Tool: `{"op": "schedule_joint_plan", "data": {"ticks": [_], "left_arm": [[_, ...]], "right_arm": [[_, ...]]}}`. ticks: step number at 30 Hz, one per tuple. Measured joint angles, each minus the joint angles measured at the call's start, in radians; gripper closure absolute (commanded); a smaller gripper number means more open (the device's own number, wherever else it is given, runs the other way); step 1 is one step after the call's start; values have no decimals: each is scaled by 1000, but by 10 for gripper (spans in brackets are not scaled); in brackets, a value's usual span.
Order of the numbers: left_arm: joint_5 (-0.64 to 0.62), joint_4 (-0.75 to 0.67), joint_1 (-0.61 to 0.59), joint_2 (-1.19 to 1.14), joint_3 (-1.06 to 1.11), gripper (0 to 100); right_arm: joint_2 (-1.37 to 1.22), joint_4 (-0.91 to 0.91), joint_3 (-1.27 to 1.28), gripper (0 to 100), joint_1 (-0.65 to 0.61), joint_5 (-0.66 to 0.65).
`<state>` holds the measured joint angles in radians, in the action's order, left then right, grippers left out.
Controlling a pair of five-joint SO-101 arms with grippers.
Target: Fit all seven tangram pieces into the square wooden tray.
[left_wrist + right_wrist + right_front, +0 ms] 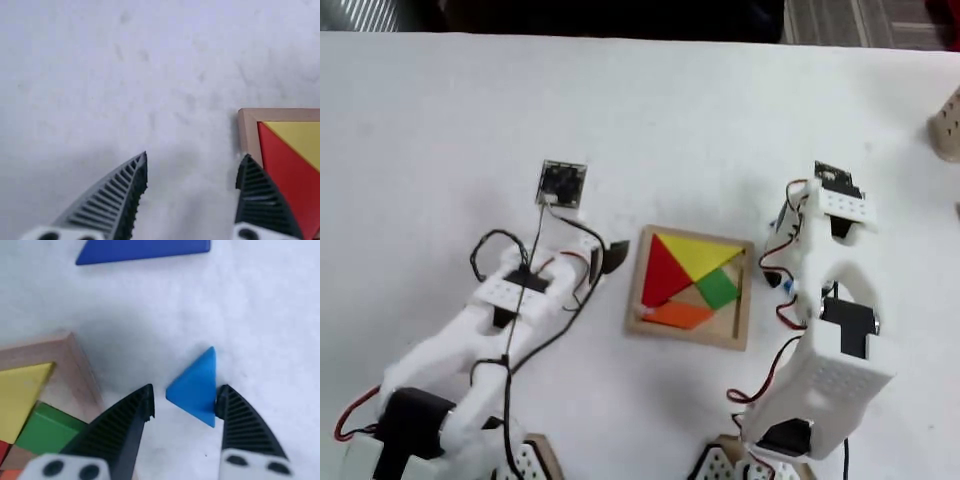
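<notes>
The square wooden tray lies between the two arms and holds a red triangle, a yellow triangle, a green piece and an orange piece. My right gripper is open, low over the table just outside the tray's corner. A small blue triangle lies flat between its fingers, close against one of them. A larger blue piece lies farther off. My left gripper is open over bare table beside the tray's rim, with nothing between its fingers.
A small black-and-white board is mounted on the left arm's wrist. A pale object stands at the far right edge. The right arm's white body covers the table right of the tray.
</notes>
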<state>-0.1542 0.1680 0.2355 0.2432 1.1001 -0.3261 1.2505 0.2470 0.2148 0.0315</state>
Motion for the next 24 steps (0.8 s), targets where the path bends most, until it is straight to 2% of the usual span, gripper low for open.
{"op": "schedule_joint_plan", "data": {"ticks": [2, 20, 24], "left_arm": [[0, 0, 0, 0, 0, 710], [0, 0, 0, 0, 0, 710], [0, 0, 0, 0, 0, 710]], "right_arm": [[0, -3, 0, 880, 11, -3], [9, -15, 5, 890, 41, -49], [9, -15, 5, 929, 41, -49]]}}
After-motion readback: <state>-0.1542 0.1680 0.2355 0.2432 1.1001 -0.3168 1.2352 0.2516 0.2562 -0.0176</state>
